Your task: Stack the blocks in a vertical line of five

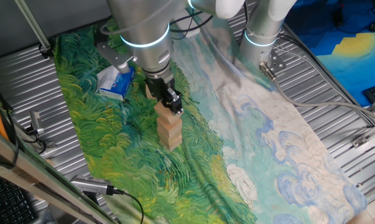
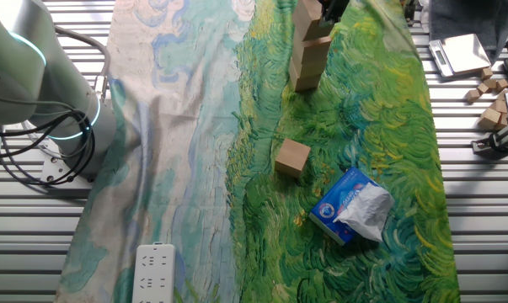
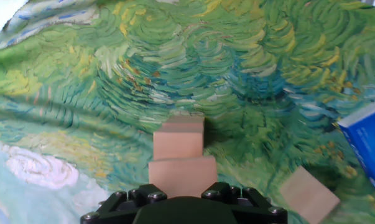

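The bench (image 1: 336,81) is ribbed grey metal, and over most of it lies a painted cloth (image 1: 112,155) of swirling brushstrokes, green and yellow on one half, pale blue and cream on the other, with folds running along its length. In one fixed view the stack of blocks (image 1: 169,128) stands upright on the green part near the middle of the cloth, and the claw (image 1: 173,102) sits right at its top; whether the fingers are clamped on the top block or apart cannot be told, since the hand view shows only the dark claw body above the tan faces. A loose block (image 2: 292,156) lies on the cloth well apart from the stack, and just beside it rests a blue-and-white packet (image 2: 351,206). In the other fixed view a white power strip (image 2: 153,271) lies at the near edge of the cloth, the grey arm base (image 2: 34,76) with its glowing ring stands at the left, and at the far right on bare metal sit a small scale (image 2: 461,52) and several spare blocks (image 2: 494,101).
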Motion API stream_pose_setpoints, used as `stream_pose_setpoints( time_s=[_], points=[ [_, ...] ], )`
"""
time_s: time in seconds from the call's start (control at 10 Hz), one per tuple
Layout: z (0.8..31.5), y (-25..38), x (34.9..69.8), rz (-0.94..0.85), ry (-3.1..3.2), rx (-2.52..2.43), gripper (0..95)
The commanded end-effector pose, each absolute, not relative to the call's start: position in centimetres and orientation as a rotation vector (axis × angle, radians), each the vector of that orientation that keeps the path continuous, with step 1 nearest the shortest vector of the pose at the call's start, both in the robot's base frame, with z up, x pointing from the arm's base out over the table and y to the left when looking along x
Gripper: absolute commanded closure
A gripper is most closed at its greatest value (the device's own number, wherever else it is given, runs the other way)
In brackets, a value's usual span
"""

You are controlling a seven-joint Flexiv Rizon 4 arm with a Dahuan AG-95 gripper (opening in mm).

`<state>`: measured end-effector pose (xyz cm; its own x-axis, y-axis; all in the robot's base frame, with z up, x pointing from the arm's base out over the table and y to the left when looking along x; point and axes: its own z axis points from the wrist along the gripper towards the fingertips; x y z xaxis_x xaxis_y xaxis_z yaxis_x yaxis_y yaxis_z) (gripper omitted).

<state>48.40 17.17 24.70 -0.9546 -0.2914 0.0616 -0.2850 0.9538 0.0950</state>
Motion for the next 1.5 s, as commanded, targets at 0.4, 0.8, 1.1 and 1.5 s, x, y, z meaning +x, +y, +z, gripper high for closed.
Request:
stream_pose_setpoints(
  time_s=[0.4,0.8,1.1,1.5],
  points=[
    [24.0,17.1,48.7,-0.130,-3.043,0.460,95.0],
    [23.7,17.2,48.7,-0.129,-3.044,0.460,95.0],
    [23.4,17.2,48.5,-0.130,-3.047,0.465,95.0],
    [23.1,17.2,48.2,-0.129,-3.057,0.459,95.0]
  ],
)
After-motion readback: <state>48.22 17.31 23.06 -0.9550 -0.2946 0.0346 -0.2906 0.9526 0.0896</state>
